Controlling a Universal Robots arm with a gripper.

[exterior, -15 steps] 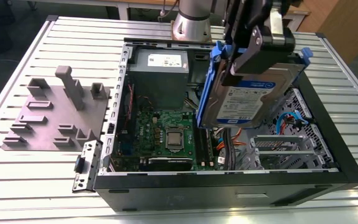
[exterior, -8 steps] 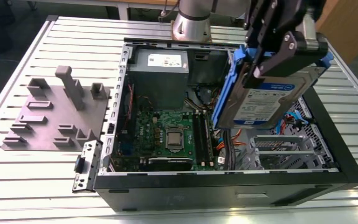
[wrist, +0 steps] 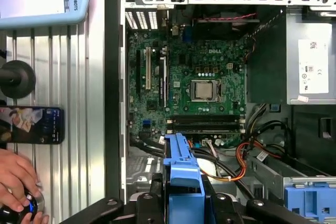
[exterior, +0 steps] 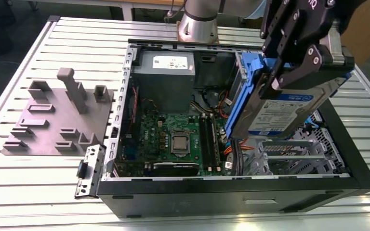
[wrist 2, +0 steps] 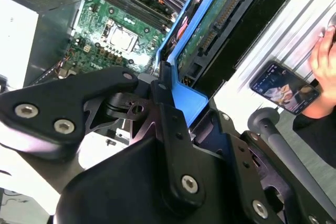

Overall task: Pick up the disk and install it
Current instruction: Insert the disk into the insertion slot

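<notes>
The disk (exterior: 281, 108) sits clamped in my gripper (exterior: 286, 72), at the right of the frame in the exterior view, held up above the open computer case (exterior: 236, 192) and tilted, its white-and-blue label facing the camera and its blue carrier running along the edge toward the exterior view's left. My fingers are closed on its upper part, one dark finger (exterior: 300, 65) lying across the silver face. In the second wrist view the disk (wrist 2: 210, 30) stretches away from my fingers toward the upper middle of the frame, blue carrier on one flank and its connector edge showing; in the first wrist view the carrier end of the disk (wrist: 182, 174) rises from the bottom middle of the frame between my finger links. Below it lies the green motherboard (exterior: 175, 137) with its processor socket, and orange cables (wrist: 239, 163) curl just beside the disk. The grey power supply (exterior: 167, 67) sits in the case at upper middle of the exterior view. At the left of that view a grey fixture plate (exterior: 56, 120) rests on the slatted table (exterior: 18, 183). At the left of the first wrist view a phone (wrist: 31, 124) lies on the table, and a person's hand (wrist: 18, 179) rests in the lower left corner.
</notes>
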